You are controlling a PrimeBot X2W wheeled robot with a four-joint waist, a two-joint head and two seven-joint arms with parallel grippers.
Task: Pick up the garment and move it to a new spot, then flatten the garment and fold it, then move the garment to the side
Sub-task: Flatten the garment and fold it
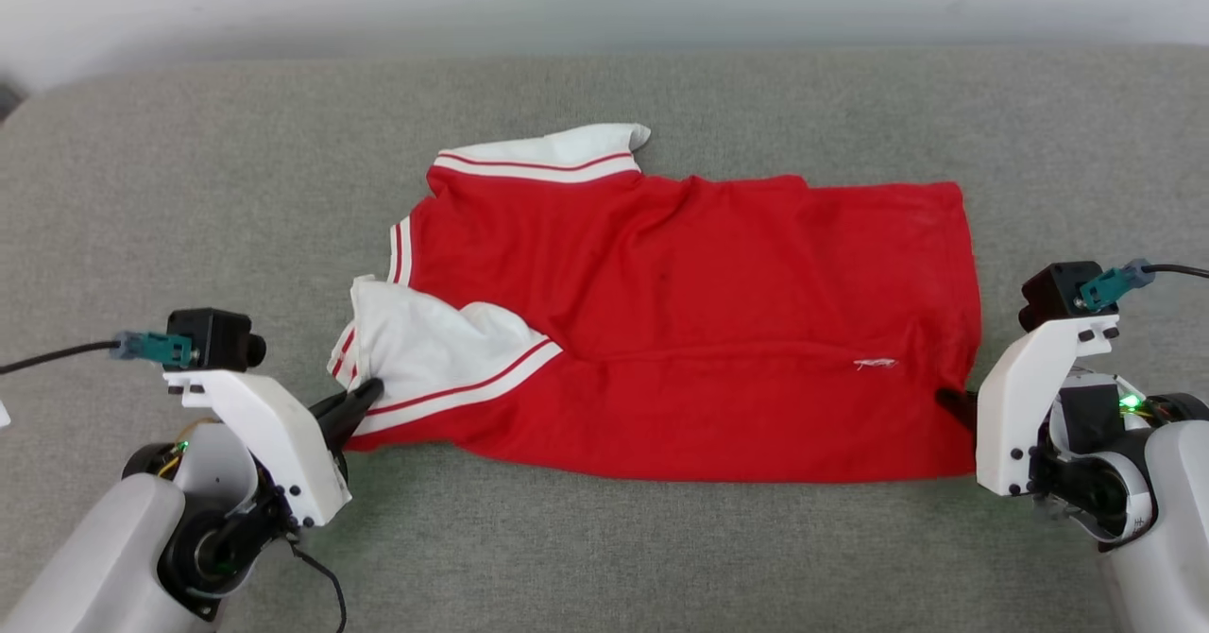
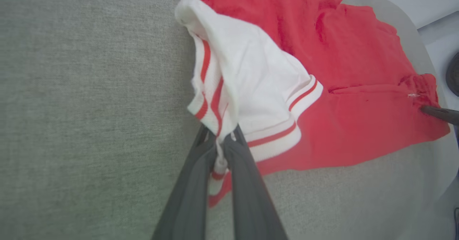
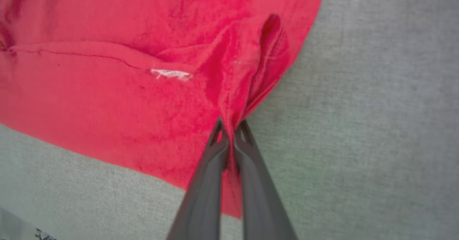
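Left gripper (image 1: 364, 397) is pinched down narrow on the garment (image 1: 680, 331). In the left wrist view the two dark fingers (image 2: 190, 190) clamp the striped cuff of the white sleeve (image 2: 251, 78), with trim bunched in the slim gap of the left gripper (image 2: 219, 136). Over on the other side, the right gripper (image 1: 949, 402) bites the red hem corner. The right wrist view has the right gripper (image 3: 231, 125) all but closed, a ridge of red cloth (image 3: 107, 107) gathered up between its tips, the small white logo (image 3: 171, 74) just beside that pleat.

The garment lies spread across the middle of the grey worktop (image 1: 604, 538), folded lengthwise. Its near edge runs fairly straight between the two grippers, and its far edge is wavy, with the second white sleeve (image 1: 557, 151) poking out at the far left. Grey worktop stretches wide beyond the far edge and to both sides, with a band of it along the near edge too.
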